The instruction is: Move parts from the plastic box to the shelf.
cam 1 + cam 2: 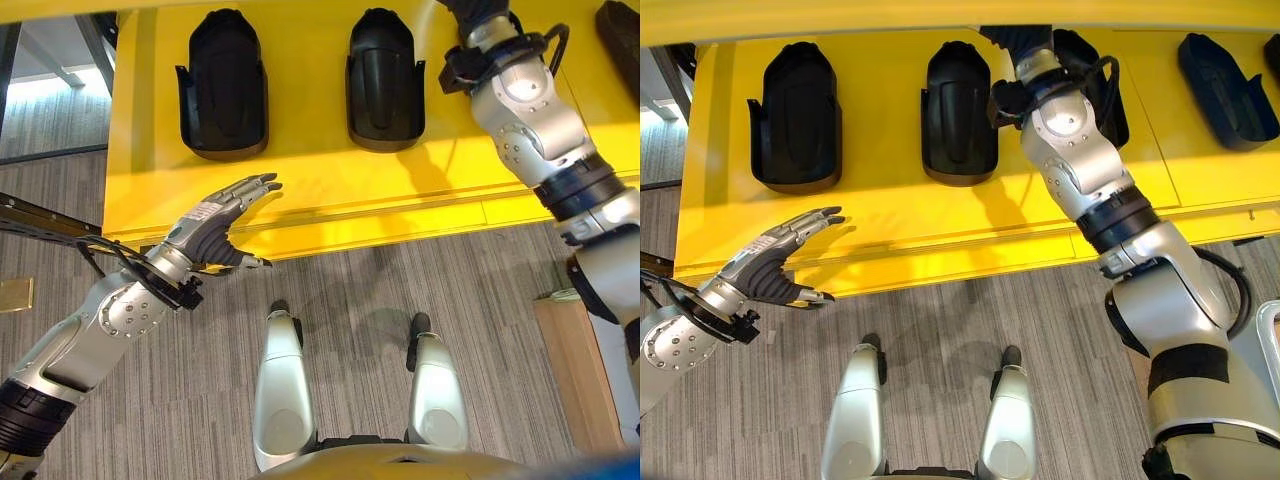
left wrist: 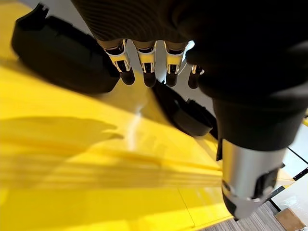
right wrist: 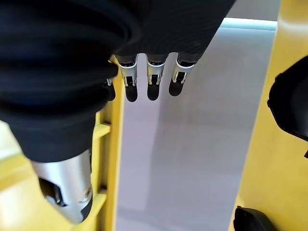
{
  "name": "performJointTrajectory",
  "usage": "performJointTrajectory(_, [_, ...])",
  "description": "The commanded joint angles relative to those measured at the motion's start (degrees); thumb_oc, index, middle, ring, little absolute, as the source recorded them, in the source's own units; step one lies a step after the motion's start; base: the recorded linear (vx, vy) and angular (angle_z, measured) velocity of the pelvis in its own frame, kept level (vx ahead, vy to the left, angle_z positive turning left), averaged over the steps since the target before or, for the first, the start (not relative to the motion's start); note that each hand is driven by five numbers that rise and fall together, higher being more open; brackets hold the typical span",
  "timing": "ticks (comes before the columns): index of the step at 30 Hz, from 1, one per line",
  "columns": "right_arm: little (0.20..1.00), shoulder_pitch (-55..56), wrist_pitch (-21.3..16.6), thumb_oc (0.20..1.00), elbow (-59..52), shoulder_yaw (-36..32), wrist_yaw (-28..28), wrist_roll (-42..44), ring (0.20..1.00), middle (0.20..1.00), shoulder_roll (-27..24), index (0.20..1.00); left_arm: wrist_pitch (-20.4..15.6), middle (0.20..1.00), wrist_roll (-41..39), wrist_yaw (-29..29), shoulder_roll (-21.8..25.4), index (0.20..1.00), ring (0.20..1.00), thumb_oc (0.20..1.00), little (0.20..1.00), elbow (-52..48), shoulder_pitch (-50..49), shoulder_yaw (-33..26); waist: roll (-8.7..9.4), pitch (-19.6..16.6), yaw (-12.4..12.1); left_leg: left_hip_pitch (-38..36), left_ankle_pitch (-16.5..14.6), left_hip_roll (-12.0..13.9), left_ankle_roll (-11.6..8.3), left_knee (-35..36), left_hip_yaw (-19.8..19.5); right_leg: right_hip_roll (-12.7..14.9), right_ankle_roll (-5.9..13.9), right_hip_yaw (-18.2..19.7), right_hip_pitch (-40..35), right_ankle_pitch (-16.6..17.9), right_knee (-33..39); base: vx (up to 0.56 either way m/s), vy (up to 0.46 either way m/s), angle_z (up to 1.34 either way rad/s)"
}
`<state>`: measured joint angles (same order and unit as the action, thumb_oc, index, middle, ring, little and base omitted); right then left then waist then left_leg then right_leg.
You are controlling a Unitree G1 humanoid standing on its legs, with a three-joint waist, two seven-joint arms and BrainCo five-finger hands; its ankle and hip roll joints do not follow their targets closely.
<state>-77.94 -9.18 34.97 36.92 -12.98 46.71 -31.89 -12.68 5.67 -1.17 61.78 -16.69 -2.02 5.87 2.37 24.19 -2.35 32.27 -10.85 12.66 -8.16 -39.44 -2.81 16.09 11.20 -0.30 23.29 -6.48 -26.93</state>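
Several black moulded parts lie in a row on the yellow shelf (image 1: 330,195): one (image 1: 222,85) at the left, one (image 1: 380,80) in the middle, one (image 1: 1225,75) at the far right. Another part (image 1: 1102,90) lies half hidden behind my right forearm. My left hand (image 1: 215,225) hovers open at the shelf's front edge, fingers (image 2: 144,65) straight, holding nothing. My right arm reaches out over the shelf. The right hand (image 1: 1015,40) is high above the shelf, its fingers (image 3: 151,82) straight and empty, pointing towards a grey surface behind the shelf.
Grey carpet lies in front of the shelf. A wooden box (image 1: 575,370) stands on the floor at the right. A dark metal bar (image 1: 40,215) runs along the shelf's left end.
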Motion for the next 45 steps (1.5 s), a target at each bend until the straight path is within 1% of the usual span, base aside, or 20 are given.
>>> performJointTrajectory(1, [1.0, -6.15, -0.69, 1.0, 5.53, -1.85, -0.9, -1.61, 1.0, 1.0, 2.32, 1.0, -1.48, 1.0, -2.82, -0.39, 2.99, 1.0, 1.0, 1.0, 1.0, -4.92, -2.78, 0.9, 0.22, -1.64, -0.87, -1.78, 7.37, 0.91, 0.47, 8.6, -0.98, 1.39, -2.27, 1.32, 0.89, -2.95, -7.73, 0.01, 0.005, 0.07])
performJointTrajectory(5, [1.0, -10.68, 1.08, 1.0, 16.96, -0.64, -1.01, -1.56, 1.0, 1.0, 4.13, 1.0, -1.13, 1.0, -3.46, -0.51, 3.46, 1.0, 1.0, 1.0, 1.0, -5.2, -3.76, 0.14, 0.16, -0.83, -1.93, -0.48, 7.5, 0.53, 0.84, 8.36, -1.6, 1.41, -2.38, 0.37, 0.9, -2.92, -7.71, 0.02, 0.006, 0.08])
performJointTrajectory(7, [1.0, -11.01, 1.14, 1.0, 18.39, -0.81, -1.05, -1.34, 1.0, 1.0, 4.38, 1.0, -0.95, 1.0, -3.52, -0.55, 3.37, 1.0, 1.0, 1.0, 1.0, -5.39, -3.92, -0.1, 0.12, -0.71, -2.06, -0.2, 7.51, 0.42, 0.89, 8.28, -1.72, 1.38, -2.4, 0.16, 0.88, -2.9, -7.66, 0.03, 0.005, 0.07])
performJointTrajectory(8, [1.0, -11.95, 1.27, 1.0, 21.84, -1.16, -1.33, -0.68, 1.0, 1.0, 4.57, 1.0, -0.88, 1.0, -3.49, -0.76, 3.26, 1.0, 1.0, 1.0, 1.0, -4.98, -4.28, -0.11, 0.15, -0.41, -2.36, 0.26, 7.33, 0.2, 1.04, 7.98, -1.95, 1.46, -2.41, -0.09, 0.84, -2.96, -7.74, 0.02, 0.007, 0.1])
performJointTrajectory(10, [1.0, -12.39, 1.44, 1.0, 23.81, -1.44, -1.5, -0.52, 1.0, 1.0, 4.79, 1.0, -0.84, 1.0, -3.73, -0.83, 3.12, 1.0, 1.0, 1.0, 1.0, -5.22, -4.4, -0.25, 0.13, -0.31, -2.6, 0.48, 7.28, 0.05, 1.13, 7.94, -2.03, 1.48, -2.42, -0.28, 0.8, -2.93, -7.62, 0.02, 0.002, 0.1])
performJointTrajectory(11, [1.0, -13.38, 1.66, 1.0, 27.35, -1.59, -1.69, -0.36, 1.0, 1.0, 5.09, 1.0, -0.82, 1.0, -3.53, -1.47, 2.97, 1.0, 1.0, 1.0, 1.0, -4.78, -4.57, -0.17, 0.11, -0.09, -2.93, 0.96, 7.3, -0.2, 1.26, 7.89, -2.12, 1.43, -2.41, -0.62, 0.99, -2.86, -7.49, 0.04, -0.003, 0.08])
performJointTrajectory(13, [1.0, -13.7, 1.83, 1.0, 28.72, -1.7, -1.79, -0.41, 1.0, 1.0, 5.08, 1.0, -0.78, 1.0, -3.52, -1.49, 2.96, 1.0, 1.0, 1.0, 1.0, -4.94, -4.54, -0.28, 0.08, 0.06, -3.08, 1.07, 6.69, -0.22, 1.25, 7.4, -2.24, 1.5, -2.35, -0.75, 0.87, -3.36, -7.77, 0.02, 0.0, 0.02])
performJointTrajectory(14, [1.0, -13.94, 2.08, 1.0, 29.78, -1.84, -1.99, -0.48, 1.0, 1.0, 4.83, 1.0, -0.67, 1.0, -3.5, -1.59, 2.82, 1.0, 1.0, 1.0, 1.0, -4.99, -4.65, -0.29, 0.03, 0.14, -3.28, 1.38, 7.08, -0.35, 1.4, 7.57, -2.27, 1.47, -2.36, -0.86, 1.02, -2.93, -7.54, 0.0, 0.0, 0.0])
performJointTrajectory(16, [1.0, -15.15, 2.51, 1.0, 33.27, -1.75, -2.24, -1.06, 1.0, 1.0, 4.12, 1.0, -0.74, 1.0, -3.12, -2.1, 2.76, 1.0, 1.0, 1.0, 1.0, -4.72, -4.98, -0.38, -0.19, 0.55, -3.74, 1.94, 6.46, -0.61, 1.52, 7.0, -2.48, 1.44, -2.35, -1.0, 1.14, -3.5, -7.87, 0.0, 0.0, 0.0])
performJointTrajectory(17, [1.0, -15.43, 2.83, 1.0, 34.21, -1.38, -2.14, -1.58, 1.0, 1.0, 3.75, 1.0, -0.68, 1.0, -3.05, -2.22, 2.8, 1.0, 1.0, 1.0, 1.0, -4.85, -4.98, -0.48, -0.18, 0.64, -3.88, 2.33, 6.97, -0.67, 1.65, 7.23, -2.51, 1.4, -2.36, -1.09, 1.43, -3.05, -7.7, 0.0, 0.0, 0.0])
performJointTrajectory(19, [1.0, -16.47, 3.32, 1.0, 35.84, -0.94, -1.77, -1.88, 1.0, 1.0, 3.04, 1.0, -0.57, 1.0, -3.0, -2.32, 2.78, 1.0, 1.0, 1.0, 1.0, -4.84, -4.96, -0.54, -0.27, 0.84, -4.2, 2.91, 6.57, -0.82, 1.68, 6.8, -2.74, 1.41, -2.32, -1.45, 1.66, -3.45, -7.99, 0.0, 0.001, 0.06])
performJointTrajectory(20, [1.0, -16.88, 3.38, 1.0, 36.2, -0.72, -1.77, -1.94, 1.0, 1.0, 2.67, 1.0, -0.65, 1.0, -2.96, -2.4, 2.84, 1.0, 1.0, 1.0, 1.0, -4.94, -4.98, -0.6, -0.33, 0.97, -4.35, 3.26, 7.04, -0.93, 1.78, 7.0, -2.87, 1.35, -2.37, -1.43, 1.96, -3.13, -7.89, 0.02, 0.0, 0.07])
performJointTrajectory(21, [1.0, -16.99, 3.38, 1.0, 36.33, -0.67, -1.69, -1.9, 1.0, 1.0, 2.66, 1.0, -0.65, 1.0, -2.96, -2.4, 2.82, 1.0, 1.0, 1.0, 1.0, -4.94, -4.94, -0.58, -0.34, 1.03, -4.34, 3.24, 6.5, -0.92, 1.71, 6.62, -2.9, 1.39, -2.34, -1.45, 1.88, -3.61, -8.19, 0.0, 0.003, 0.09])
performJointTrajectory(24, [1.0, -18.09, 4.28, 1.0, 38.65, 0.45, -1.22, -2.54, 1.0, 1.0, 1.62, 1.0, -0.66, 1.0, -2.93, -2.55, 2.61, 1.0, 1.0, 1.0, 1.0, -4.85, -5.38, -0.94, -0.1, 1.54, -5.02, 4.14, 6.65, -1.11, 1.8, 6.44, -3.25, 1.36, -2.32, -1.77, 2.34, -3.62, -8.44, 0.0, 0.0, 0.08])
performJointTrajectory(29, [1.0, -19.02, 4.62, 1.0, 40.13, 1.37, -0.65, -2.93, 1.0, 1.0, 1.1, 1.0, -0.66, 1.0, -2.84, -2.97, 2.04, 1.0, 1.0, 1.0, 1.0, -4.57, -5.26, -0.8, -0.01, 1.94, -5.65, 5.32, 6.41, -1.4, 2.01, 5.77, -3.66, 1.31, -2.5, -2.12, 3.16, -3.96, -9.26, 0.0, -0.002, 0.03])
performJointTrajectory(36, [1.0, -19.44, 4.71, 1.0, 41.88, 0.92, -0.77, -2.37, 1.0, 1.0, 2.25, 1.0, -0.41, 1.0, -2.09, -3.64, 1.89, 1.0, 1.0, 1.0, 1.0, -4.48, -5.83, -0.98, -0.25, 2.25, -6.14, 6.91, 6.09, -1.63, 2.18, 4.73, -4.05, 1.19, -2.69, -2.05, 4.81, -4.33, -10.36, -0.01, 0.006, 0.02])
performJointTrajectory(45, [1.0, -19.91, 4.9, 1.0, 43.23, 0.27, -0.66, -1.29, 1.0, 1.0, 1.39, 1.0, -0.36, 1.0, -1.79, -4.06, 1.83, 1.0, 1.0, 1.0, 1.0, -4.35, -6.05, -1.19, -0.44, 2.88, -6.85, 8.4, 6.2, -1.97, 2.36, 4.43, -4.61, 1.19, -2.71, -2.16, 6.04, -4.39, -10.92, 0.0, 0.005, 0.03])
